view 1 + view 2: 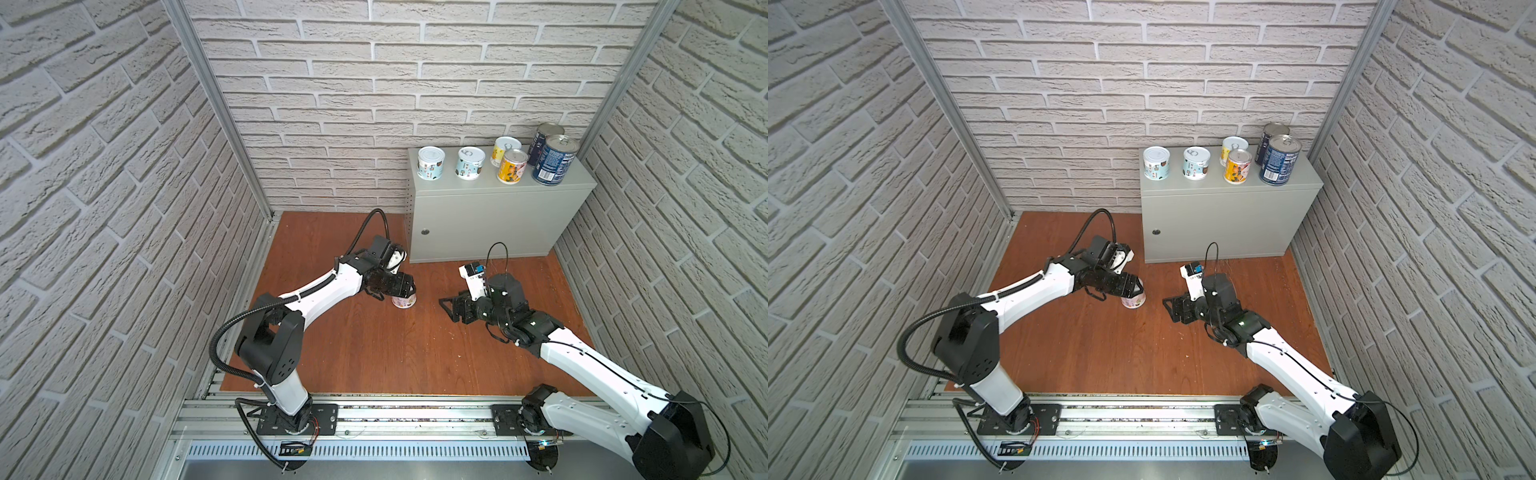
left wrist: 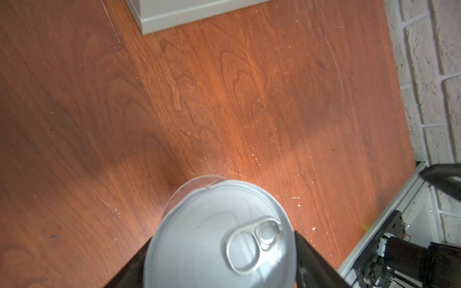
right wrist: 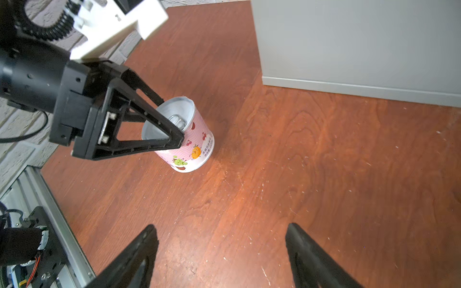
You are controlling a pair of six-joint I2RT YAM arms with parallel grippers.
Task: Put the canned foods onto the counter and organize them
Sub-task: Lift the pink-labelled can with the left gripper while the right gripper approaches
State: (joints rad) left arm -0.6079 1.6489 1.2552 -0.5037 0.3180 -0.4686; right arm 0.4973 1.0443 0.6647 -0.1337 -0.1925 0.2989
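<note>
Pink can (image 3: pixel 197 139) is gripped near its top by the left jaws, which are closed on its two sides. It is seen over the brown wooden board (image 1: pixel 374 345), in front of the grey worktop (image 1: pixel 498 220). Whether the board is touched cannot be told. Six more cans are stood upright on the worktop: a white can (image 1: pixel 431 163), a pale blue can (image 1: pixel 471 163), a yellow can (image 1: pixel 505 150) close behind an orange can (image 1: pixel 512 166), and two tall dark blue cans (image 1: pixel 555 160) at the right end. The right jaws are held apart, with nothing between them.
</note>
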